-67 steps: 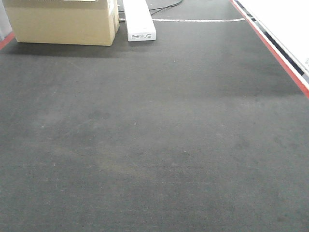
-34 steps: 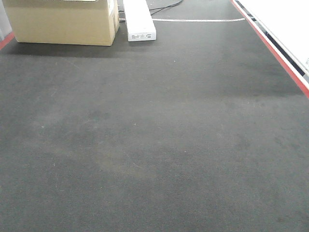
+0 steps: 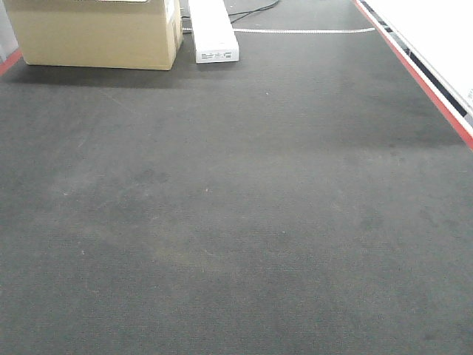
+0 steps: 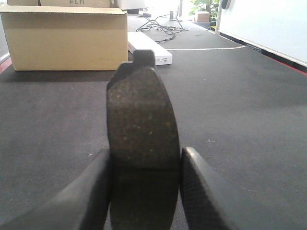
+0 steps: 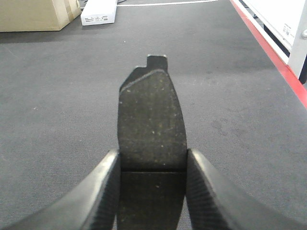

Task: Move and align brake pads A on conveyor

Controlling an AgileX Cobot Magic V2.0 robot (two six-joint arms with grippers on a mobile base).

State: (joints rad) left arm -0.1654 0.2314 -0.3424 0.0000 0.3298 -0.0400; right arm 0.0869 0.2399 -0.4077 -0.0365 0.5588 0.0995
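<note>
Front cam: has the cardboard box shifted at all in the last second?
No. The cardboard box sits in the same spot beside the white unit, with the same gap to the red stripe on the right.

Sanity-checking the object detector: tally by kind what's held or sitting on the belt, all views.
Brake pads: 2, the left pad clamped in the left gripper, the right pad in the right gripper
Cardboard box: 1 clearly seen; more behind it cannot be told
White box: 1
Total: 4
</note>
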